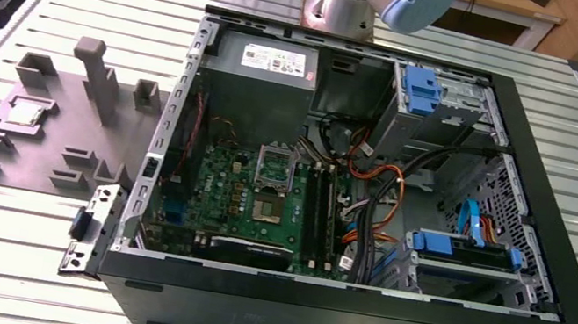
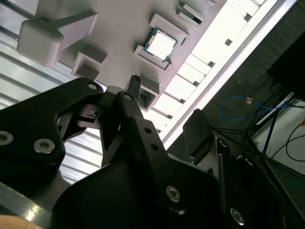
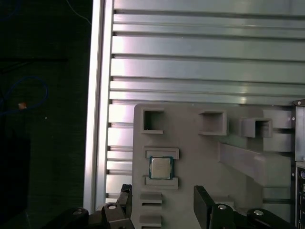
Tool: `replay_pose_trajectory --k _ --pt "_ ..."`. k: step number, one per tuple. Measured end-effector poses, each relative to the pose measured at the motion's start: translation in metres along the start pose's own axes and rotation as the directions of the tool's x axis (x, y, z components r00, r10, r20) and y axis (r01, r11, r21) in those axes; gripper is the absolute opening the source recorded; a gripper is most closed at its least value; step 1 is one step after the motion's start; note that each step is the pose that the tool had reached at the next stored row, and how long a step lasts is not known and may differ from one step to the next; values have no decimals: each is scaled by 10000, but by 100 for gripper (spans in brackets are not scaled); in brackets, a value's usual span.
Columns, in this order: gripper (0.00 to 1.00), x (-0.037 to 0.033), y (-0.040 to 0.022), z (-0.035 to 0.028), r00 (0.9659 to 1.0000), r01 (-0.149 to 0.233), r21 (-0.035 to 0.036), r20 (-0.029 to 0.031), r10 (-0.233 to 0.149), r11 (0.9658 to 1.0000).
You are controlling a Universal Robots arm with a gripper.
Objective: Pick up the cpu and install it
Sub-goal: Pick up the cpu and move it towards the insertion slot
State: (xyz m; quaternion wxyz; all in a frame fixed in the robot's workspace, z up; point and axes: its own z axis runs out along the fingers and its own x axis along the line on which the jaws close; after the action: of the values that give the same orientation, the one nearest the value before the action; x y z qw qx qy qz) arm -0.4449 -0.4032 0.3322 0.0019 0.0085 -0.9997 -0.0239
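First wrist view: tool (image 3: pixel 162 191) part open near cpu (image 3: pixel 161 167) in grey holder (image 3: pixel 200 160) on slatted table (image 3: pixel 200 71).

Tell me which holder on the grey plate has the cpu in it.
The low pair of bars: the cpu lies between them; the other holders look empty.

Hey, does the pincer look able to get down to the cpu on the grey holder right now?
Probably yes. The cpu lies uncovered in its seat on the grey holder, and the open pincer hangs close by with nothing between them. Low ridges flank it on two sides.
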Motion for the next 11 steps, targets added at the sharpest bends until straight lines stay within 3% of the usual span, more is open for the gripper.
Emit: replay_pose_trajectory --k 11 --pt "63 0 -2 31 10000 0 0 1 0 10000"
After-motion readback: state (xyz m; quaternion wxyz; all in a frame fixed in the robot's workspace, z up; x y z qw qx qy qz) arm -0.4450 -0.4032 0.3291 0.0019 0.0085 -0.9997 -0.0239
